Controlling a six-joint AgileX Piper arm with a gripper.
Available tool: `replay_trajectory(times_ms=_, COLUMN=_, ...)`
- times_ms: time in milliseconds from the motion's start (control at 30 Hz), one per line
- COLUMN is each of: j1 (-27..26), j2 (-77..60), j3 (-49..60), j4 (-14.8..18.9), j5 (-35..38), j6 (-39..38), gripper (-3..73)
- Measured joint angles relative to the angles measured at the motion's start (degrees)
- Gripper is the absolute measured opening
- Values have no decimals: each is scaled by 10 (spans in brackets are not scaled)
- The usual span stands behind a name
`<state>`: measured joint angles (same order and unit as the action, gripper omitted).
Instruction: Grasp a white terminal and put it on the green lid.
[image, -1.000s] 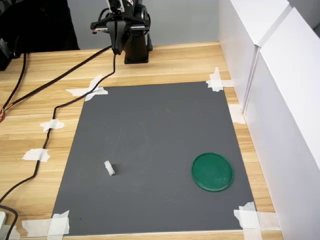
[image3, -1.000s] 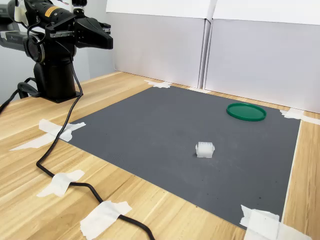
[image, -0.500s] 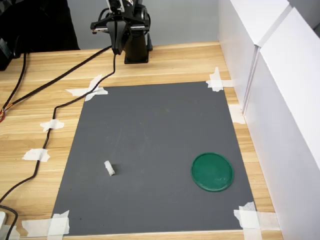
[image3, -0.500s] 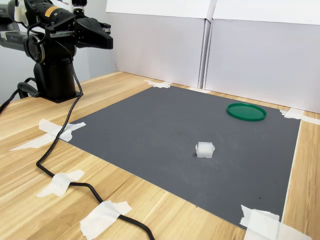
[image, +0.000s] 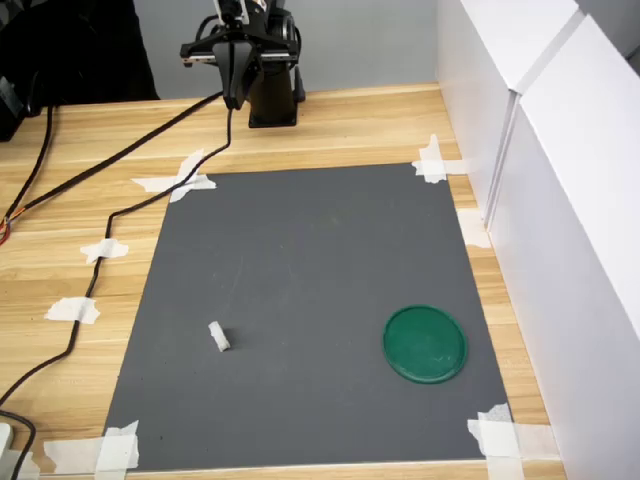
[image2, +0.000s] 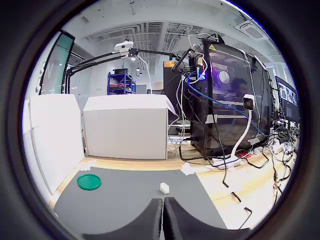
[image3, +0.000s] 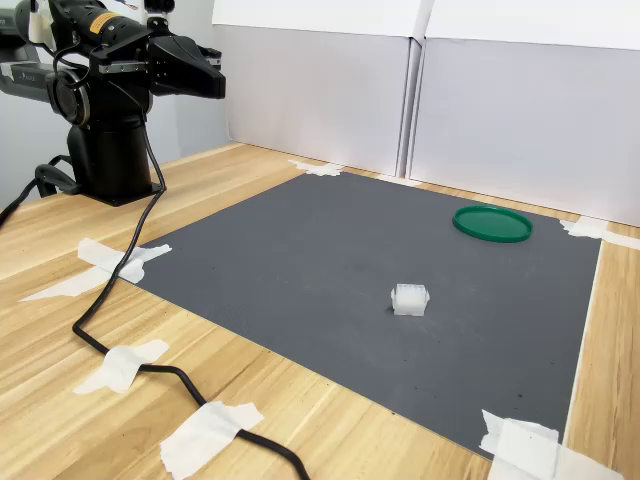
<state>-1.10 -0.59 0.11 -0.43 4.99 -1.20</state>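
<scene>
The white terminal is a tiny white block lying on the grey mat, toward the first exterior view's left. The green lid lies flat on the same mat, well apart from the terminal. My gripper hangs high near the arm's base, far from both. Its two dark fingers meet with no gap in the wrist view, and nothing is held.
The grey mat is taped to a wooden table. A black cable runs along the first exterior view's left edge of the mat. White panels wall the first exterior view's right side. The arm's black base stands at the table's back.
</scene>
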Motion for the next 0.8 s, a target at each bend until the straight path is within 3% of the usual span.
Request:
replay_trajectory(times_ms=367, j1=0, j2=0, j3=-2, j4=4, j5=10, j6=0, gripper=-16)
replay_trajectory(times_ms=800, j1=0, j2=187, j3=-211, j4=4, j5=264, j6=0, gripper=-16)
